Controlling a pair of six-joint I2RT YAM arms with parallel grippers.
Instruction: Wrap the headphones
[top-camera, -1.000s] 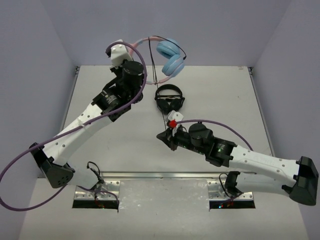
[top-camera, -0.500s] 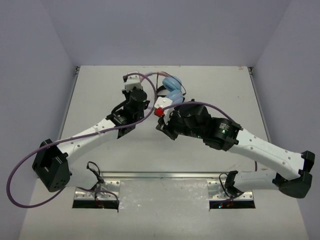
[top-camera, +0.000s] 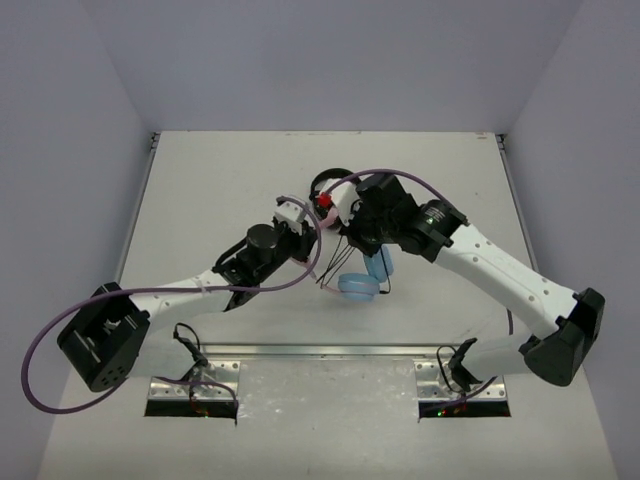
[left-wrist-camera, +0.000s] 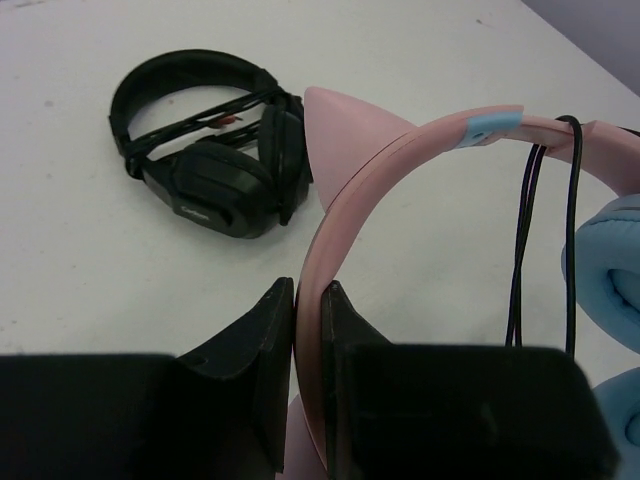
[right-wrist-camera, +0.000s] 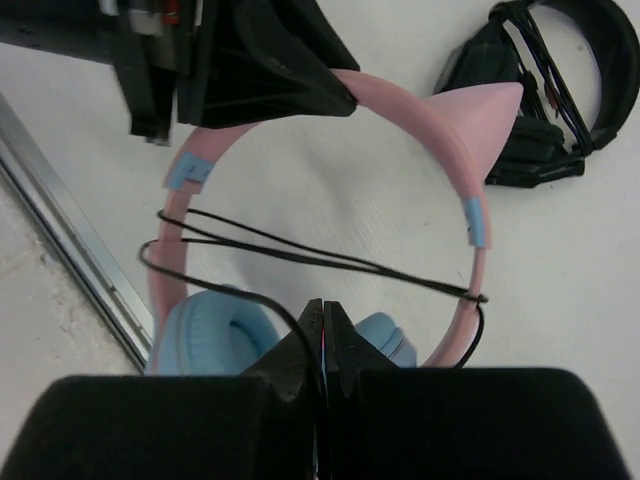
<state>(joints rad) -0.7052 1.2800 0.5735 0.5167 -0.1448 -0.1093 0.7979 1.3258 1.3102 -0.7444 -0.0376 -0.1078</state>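
The headphones have a pink headband (left-wrist-camera: 400, 160) with small ears and light blue earcups (top-camera: 358, 285). My left gripper (left-wrist-camera: 308, 295) is shut on the headband, near one ear. The thin dark cable (right-wrist-camera: 330, 258) crosses the headband arch in a few strands. My right gripper (right-wrist-camera: 322, 305) is shut on the cable just above the earcups (right-wrist-camera: 210, 335). In the top view the left gripper (top-camera: 305, 230) and right gripper (top-camera: 347, 242) meet over the table's middle, with the earcups hanging toward the near side.
All-black headphones (left-wrist-camera: 215, 170) lie on the table just beyond the grippers, partly hidden by the right arm in the top view (top-camera: 325, 185). A metal rail (top-camera: 320, 350) runs along the near edge, also in the right wrist view (right-wrist-camera: 60, 250).
The left arm has lowered the headphones from high at the back to the table's middle. The right gripper has shifted a short way at about the same height.
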